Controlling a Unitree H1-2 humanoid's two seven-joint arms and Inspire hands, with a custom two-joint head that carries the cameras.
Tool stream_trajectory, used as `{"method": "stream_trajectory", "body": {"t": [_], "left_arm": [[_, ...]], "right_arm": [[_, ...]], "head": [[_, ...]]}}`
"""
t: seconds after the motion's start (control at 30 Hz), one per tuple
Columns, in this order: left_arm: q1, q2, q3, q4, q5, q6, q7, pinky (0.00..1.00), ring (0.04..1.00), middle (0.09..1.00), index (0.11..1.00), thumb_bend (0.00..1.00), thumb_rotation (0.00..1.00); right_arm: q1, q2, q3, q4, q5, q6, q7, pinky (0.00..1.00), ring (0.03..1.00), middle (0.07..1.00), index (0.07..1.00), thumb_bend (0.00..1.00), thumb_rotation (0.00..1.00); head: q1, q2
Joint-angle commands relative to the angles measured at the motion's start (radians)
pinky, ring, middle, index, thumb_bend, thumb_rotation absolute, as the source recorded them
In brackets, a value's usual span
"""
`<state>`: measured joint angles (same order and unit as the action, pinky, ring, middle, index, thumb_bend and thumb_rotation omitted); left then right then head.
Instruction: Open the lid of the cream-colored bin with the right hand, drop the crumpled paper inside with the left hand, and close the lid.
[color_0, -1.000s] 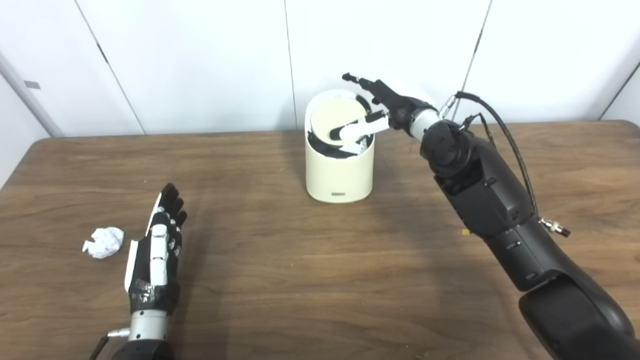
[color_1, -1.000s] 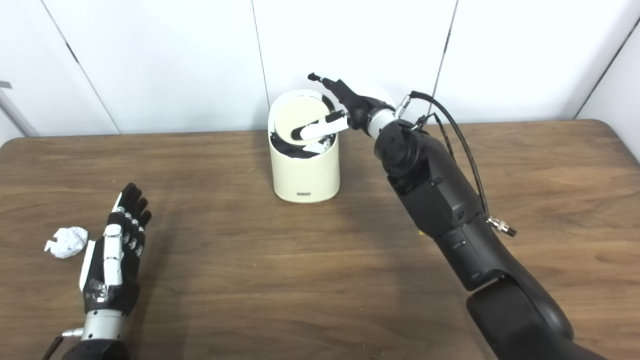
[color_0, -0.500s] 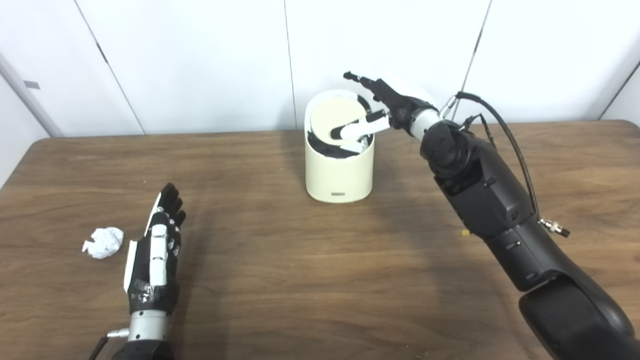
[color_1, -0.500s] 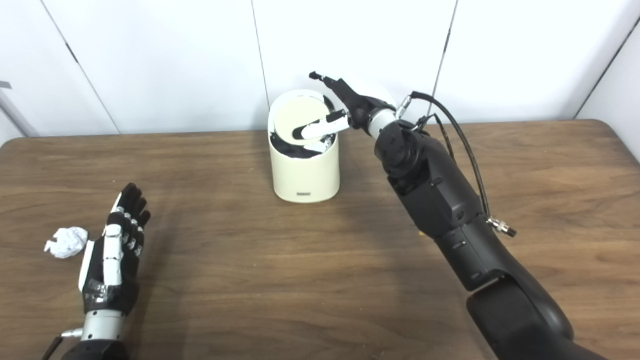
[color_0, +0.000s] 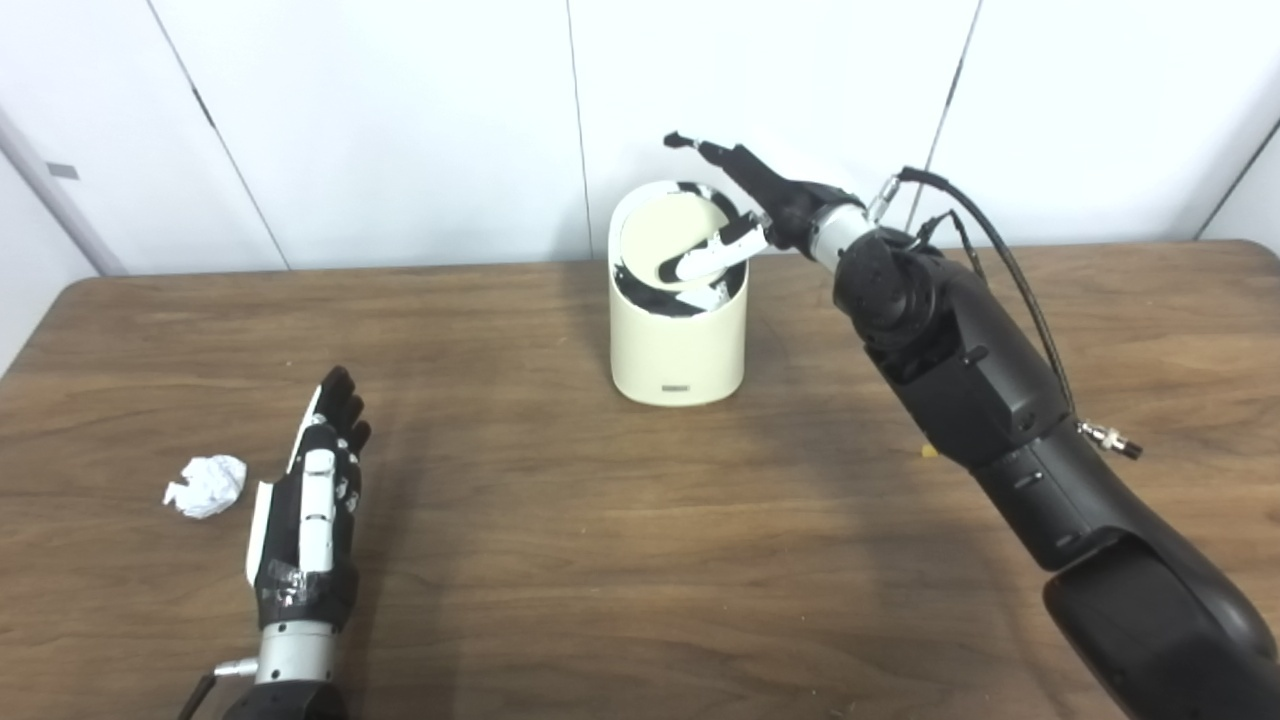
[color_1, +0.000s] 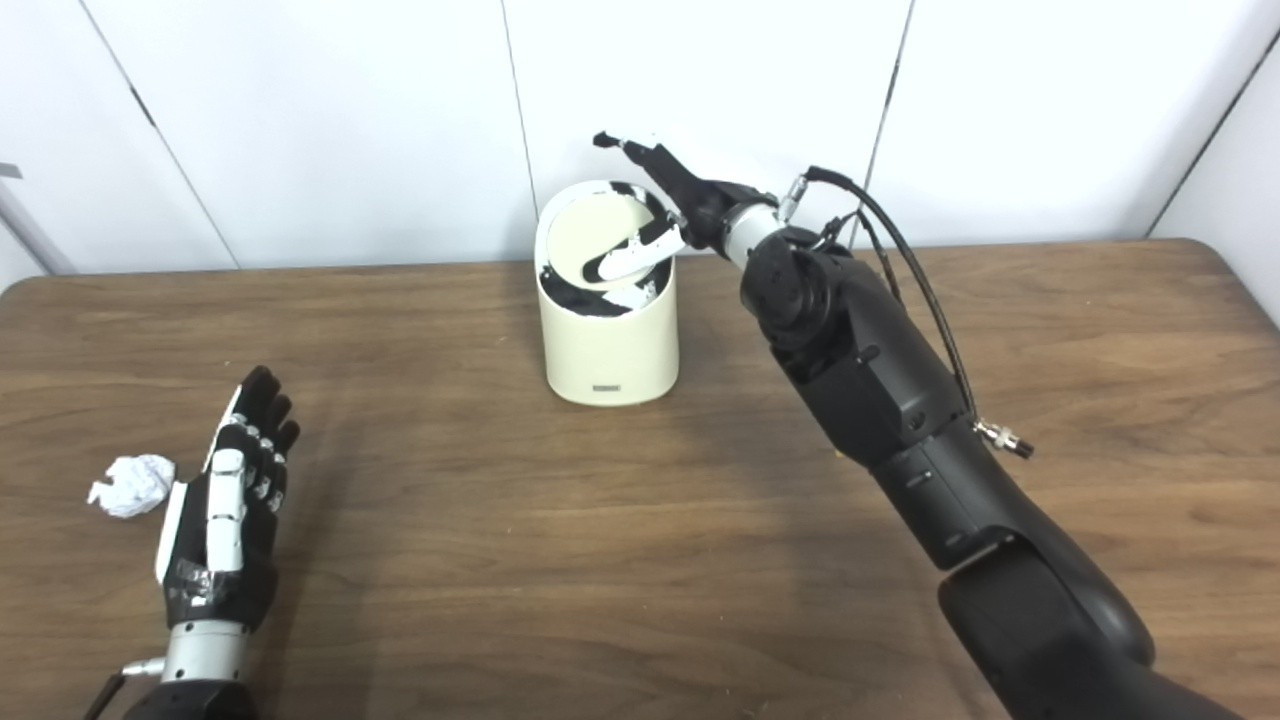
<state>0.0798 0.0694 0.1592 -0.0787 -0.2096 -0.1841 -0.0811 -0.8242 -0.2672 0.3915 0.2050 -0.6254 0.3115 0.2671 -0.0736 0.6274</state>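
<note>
One bin (color_0: 679, 340), one crumpled paper (color_0: 206, 485), two robot hands

Black arms (color_0: 960, 370), black-and-white robot hands, looping black cable (color_0: 1010, 280).

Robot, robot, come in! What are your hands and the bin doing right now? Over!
Right hand open, thumb pressing the bin lid tilted. Left hand open, held above table. Crumpled paper beside it, untouched. Path clear.
</note>
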Motion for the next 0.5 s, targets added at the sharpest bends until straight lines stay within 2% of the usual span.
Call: {"method": "stream_trajectory", "body": {"t": [0.0,0.2,0.4,0.47], "left_arm": [[0.049,-0.037,-0.015,0.042,-0.013,-0.019,0.002,1.0,1.0,0.99,0.977,0.4,0.85],[0.05,-0.041,-0.013,0.041,-0.01,-0.021,0.005,1.0,1.0,0.986,0.972,0.4,0.86],[0.052,-0.043,-0.015,0.041,0.0,-0.021,0.01,1.0,1.0,0.99,0.976,0.39,0.87],[0.054,-0.044,-0.013,0.041,-0.005,-0.022,0.01,1.0,1.0,0.99,0.975,0.39,0.86]], "right_arm": [[-0.022,-0.027,0.011,0.0,-0.041,-0.009,-0.002,0.93,0.969,0.946,0.904,0.83,0.24],[-0.016,-0.023,0.013,0.009,-0.049,-0.018,-0.005,0.94,0.98,0.959,0.913,0.82,0.22],[-0.005,-0.015,-0.017,0.0,-0.031,-0.029,-0.037,0.92,0.97,0.951,0.914,0.77,0.36],[0.008,-0.006,-0.055,-0.019,-0.006,-0.031,-0.062,0.88,0.959,0.944,0.911,0.75,0.39]], "head": [[-0.001,0.002],[0.0,0.0],[0.005,0.0],[0.006,0.001]]}}
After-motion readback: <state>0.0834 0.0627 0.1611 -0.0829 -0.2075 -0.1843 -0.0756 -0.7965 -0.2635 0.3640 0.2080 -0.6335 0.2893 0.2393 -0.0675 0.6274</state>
